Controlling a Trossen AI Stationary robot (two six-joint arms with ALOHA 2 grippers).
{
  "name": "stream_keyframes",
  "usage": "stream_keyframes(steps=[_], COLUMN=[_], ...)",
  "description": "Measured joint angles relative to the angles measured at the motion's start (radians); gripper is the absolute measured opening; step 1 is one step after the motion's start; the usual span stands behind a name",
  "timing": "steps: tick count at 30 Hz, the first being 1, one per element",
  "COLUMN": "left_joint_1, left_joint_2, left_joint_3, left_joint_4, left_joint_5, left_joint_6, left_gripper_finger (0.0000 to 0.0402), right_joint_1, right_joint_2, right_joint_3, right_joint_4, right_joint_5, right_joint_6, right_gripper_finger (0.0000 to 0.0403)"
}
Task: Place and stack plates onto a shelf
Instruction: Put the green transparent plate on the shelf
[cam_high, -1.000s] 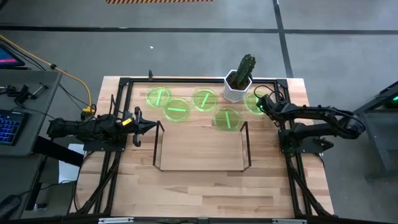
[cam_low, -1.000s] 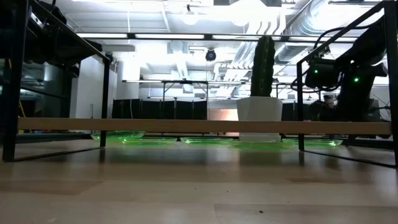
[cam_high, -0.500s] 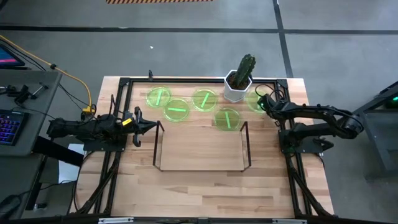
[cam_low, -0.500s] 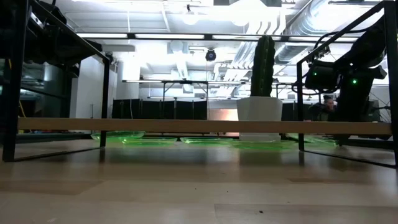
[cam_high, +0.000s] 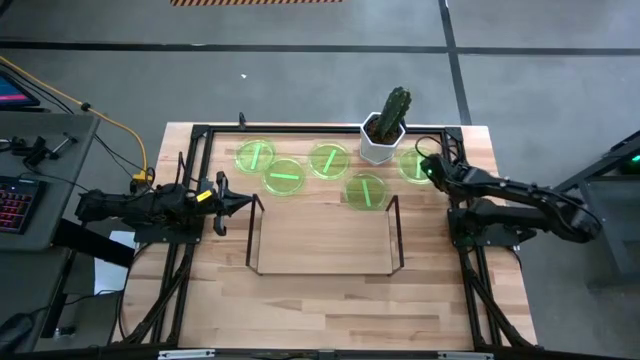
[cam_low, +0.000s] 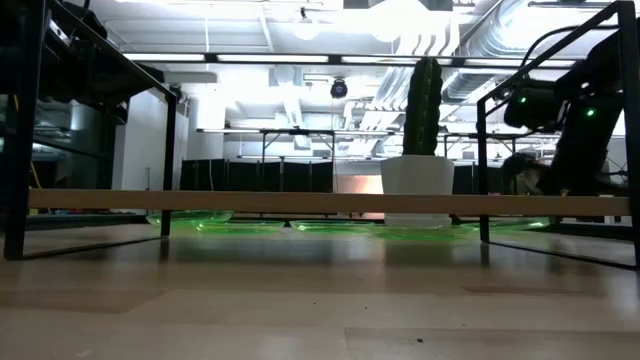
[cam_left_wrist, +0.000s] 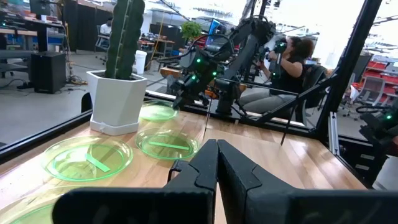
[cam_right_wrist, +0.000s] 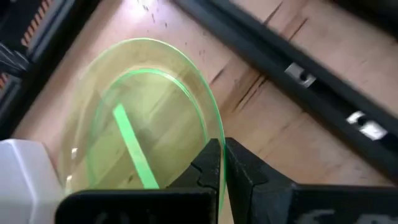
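High view shows the left gripper (cam_high: 248, 203) at the left side of the table (cam_high: 330, 300), just beside the left end frame of the shelf (cam_high: 322, 240); in the left wrist view its 2 fingers (cam_left_wrist: 205, 165) are pressed together and carry nothing. The shelf stands in the middle of the table and its wood-coloured surface has no plate on it. Behind the shelf, 5 green plates lie flat on the table in a loose row: first plate (cam_high: 255, 156), second plate (cam_high: 285, 177), third plate (cam_high: 329, 159), fourth plate (cam_high: 366, 190), and fifth plate (cam_high: 413, 166) at the right of the white potted cactus (cam_high: 385, 128). The right gripper (cam_high: 431, 170) is at the right edge of this fifth plate. In the right wrist view its fingers (cam_right_wrist: 211, 163) are closed on the rim of the fifth plate, which is next to the white pot.
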Motion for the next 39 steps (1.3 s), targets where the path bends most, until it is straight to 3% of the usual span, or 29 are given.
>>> stream_keyframes(steps=[6,15,20,24,29,35,39], left_joint_1=[0.0,0.0,0.0,0.0,0.0,0.0,0.0], left_joint_2=[0.0,0.0,0.0,0.0,0.0,0.0,0.0], left_joint_3=[0.0,0.0,0.0,0.0,0.0,0.0,0.0], left_joint_4=[0.0,0.0,0.0,0.0,0.0,0.0,0.0], left_joint_5=[0.0,0.0,0.0,0.0,0.0,0.0,0.0], left_joint_6=[0.0,0.0,0.0,0.0,0.0,0.0,0.0], left_gripper_finger=[0.0,0.0,0.0,0.0,0.0,0.0,0.0], right_joint_1=[0.014,0.007,-0.026,-0.009,0.043,0.078,0.077], right_joint_2=[-0.134,-0.185,-0.18,-0.178,-0.176,-0.154,-0.13], right_joint_3=[0.029,0.256,0.268,0.2,0.102,0.034,0.002], right_joint_4=[-0.129,-0.391,-0.365,-0.313,-0.174,-0.176,-0.155], right_joint_5=[0.059,0.185,0.054,-0.047,-0.107,-0.105,-0.084], right_joint_6=[-0.002,-0.173,-0.345,-0.297,-0.216,-0.056,0.052], right_gripper_finger=[0.0,0.0,0.0,0.0007,0.0056,0.014,0.0164])
